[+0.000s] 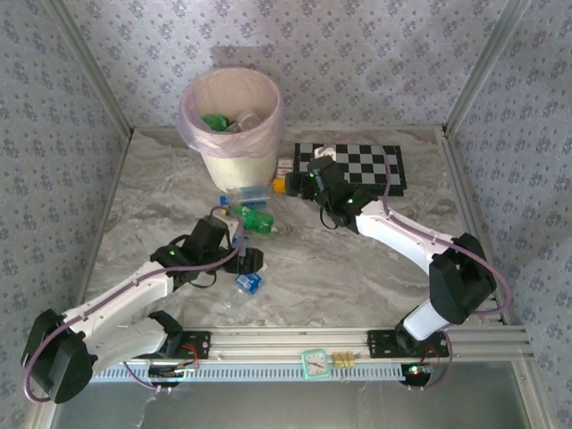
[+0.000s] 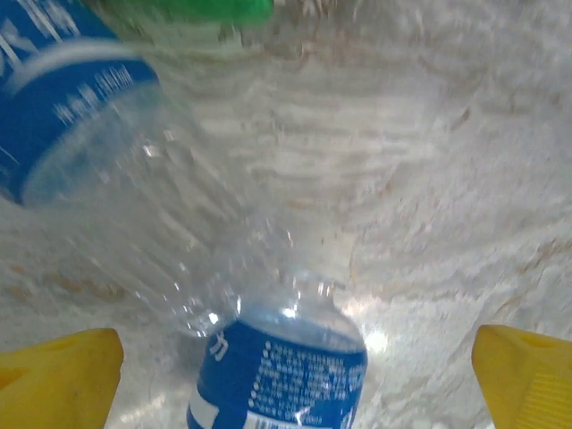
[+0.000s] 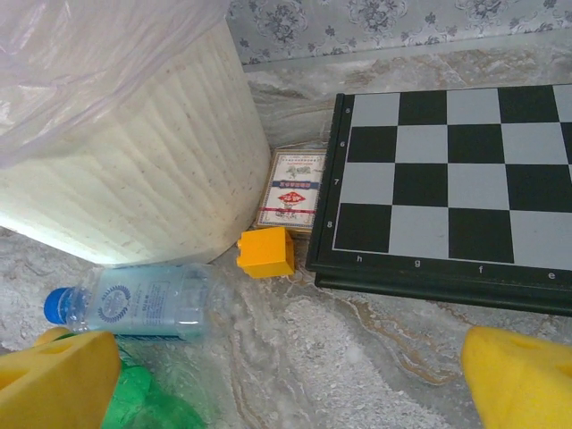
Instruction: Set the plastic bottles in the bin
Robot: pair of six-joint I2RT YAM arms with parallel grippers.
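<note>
The left jaws gape wide, with a blue-labelled bottle lying between them on the worktop. A second bottle lies just beyond. The right jaws stand apart and empty, near a blue-capped bottle and a green bottle beside the bin, which holds binned bottles.
</note>
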